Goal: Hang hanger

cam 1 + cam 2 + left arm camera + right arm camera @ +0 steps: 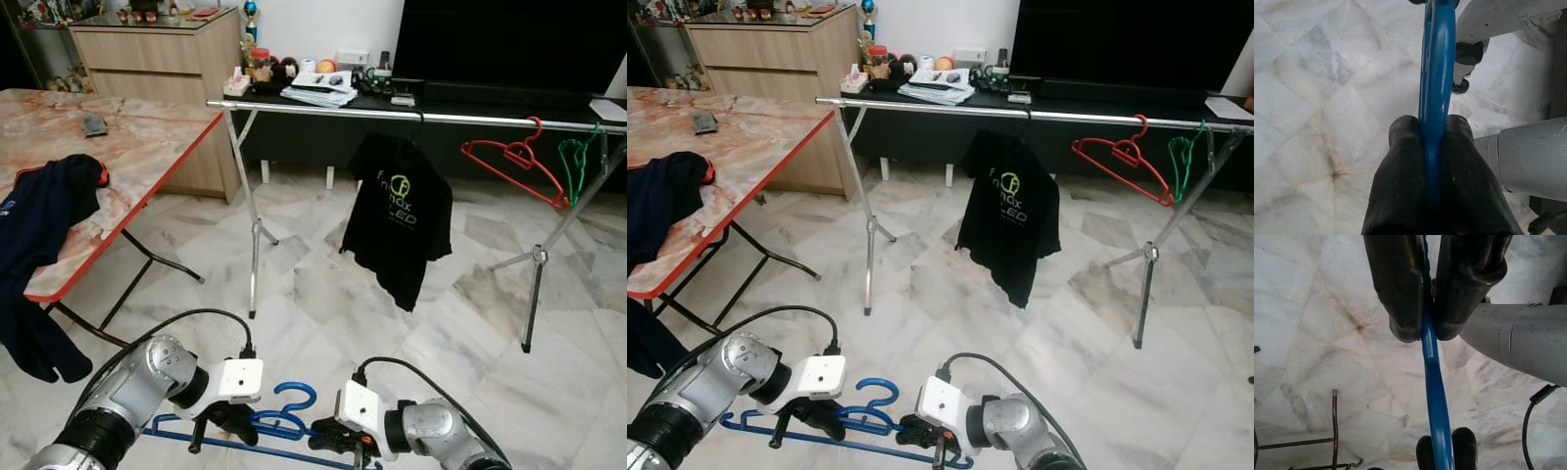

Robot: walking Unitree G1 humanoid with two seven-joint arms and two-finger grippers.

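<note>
At the far left you see a dark garment [39,245] hanging over the edge of the marble-pattern table [137,147]; its lower part is cut off by the frame. Low in front of you, the blue hanger [279,423] is held above the marble floor [323,284], and its right end shows just below the right gripper. The left gripper [1435,142] is clamped on the hanger bar, both fingers pressed against it. The right gripper [1426,330] is clamped on the same bar further along, facing the left one. Beyond them the clothes rail [392,115] carries a black T-shirt [400,215], then a red hanger [514,162] and a green hanger [576,162].
</note>
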